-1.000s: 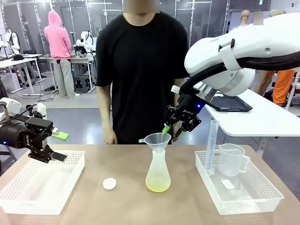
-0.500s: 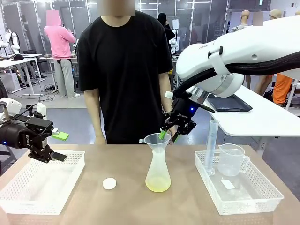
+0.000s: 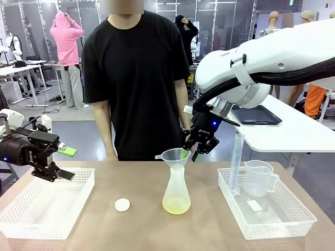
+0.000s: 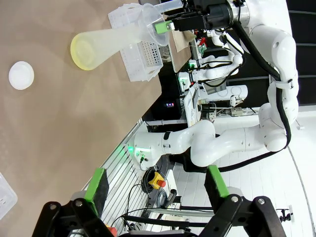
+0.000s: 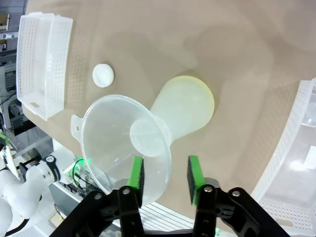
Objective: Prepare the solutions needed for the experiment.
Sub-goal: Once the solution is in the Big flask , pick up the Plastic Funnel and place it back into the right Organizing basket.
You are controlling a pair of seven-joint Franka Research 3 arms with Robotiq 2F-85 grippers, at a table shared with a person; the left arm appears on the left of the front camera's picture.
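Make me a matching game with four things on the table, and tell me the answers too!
Things:
1. funnel
2. white cap
3. measuring beaker
4. flask

Where or how:
A. stands in the right basket
B. holds a little yellow-green liquid at the bottom
C. sits in the flask's neck
D. lies on the bare table, between the left basket and the flask

Pairs: 1-C, 2-D, 3-A, 4-B.
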